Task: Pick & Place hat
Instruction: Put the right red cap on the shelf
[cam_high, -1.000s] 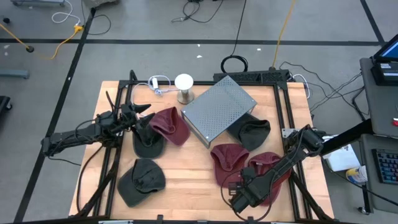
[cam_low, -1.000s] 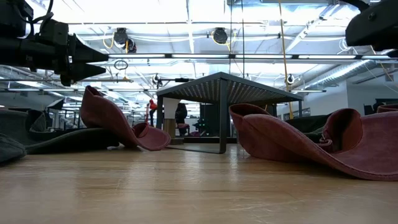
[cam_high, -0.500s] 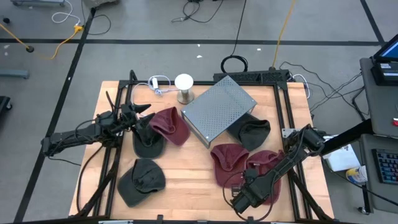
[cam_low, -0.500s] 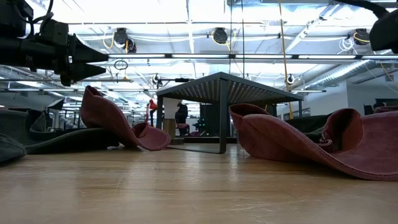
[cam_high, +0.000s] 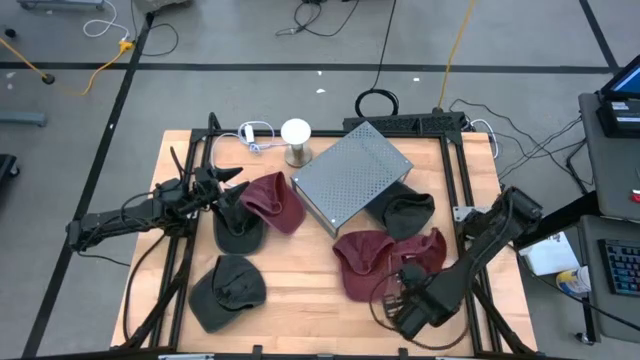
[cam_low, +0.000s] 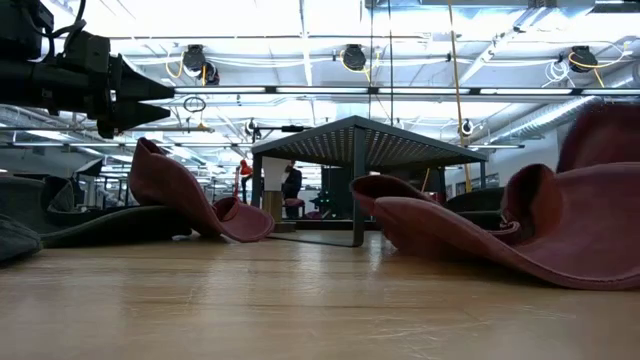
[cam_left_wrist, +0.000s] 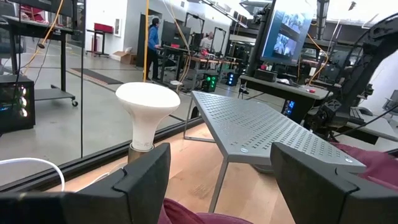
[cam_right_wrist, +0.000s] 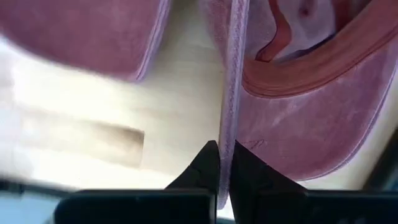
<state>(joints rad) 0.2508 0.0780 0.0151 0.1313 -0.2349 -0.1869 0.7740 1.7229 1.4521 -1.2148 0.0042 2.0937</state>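
Brim of the maroon hat (cam_right_wrist: 298, 118) sits pinched between the right gripper (cam_right_wrist: 225, 163) fingers, near the table's (cam_high: 310, 300) front right corner.

I see perforated grey metal stand (cam_high: 350, 177) mid-table, white bulb-shaped lamp (cam_high: 296, 139) just beside it, white cable (cam_high: 253, 136) near lamp.

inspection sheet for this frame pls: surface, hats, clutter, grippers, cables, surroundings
Surface: wooden table, bare at the front middle.
Hats: three maroon, three dark; right gripper has pinched the brim of one maroon hat, partly raised.
Clutter: perforated metal stand, bulb.
Grippers: right shut on the hat brim; left gripper open, above a dark hat.
Cables: white cable by the bulb; more on the floor.
Surroundings: lab; people far off.
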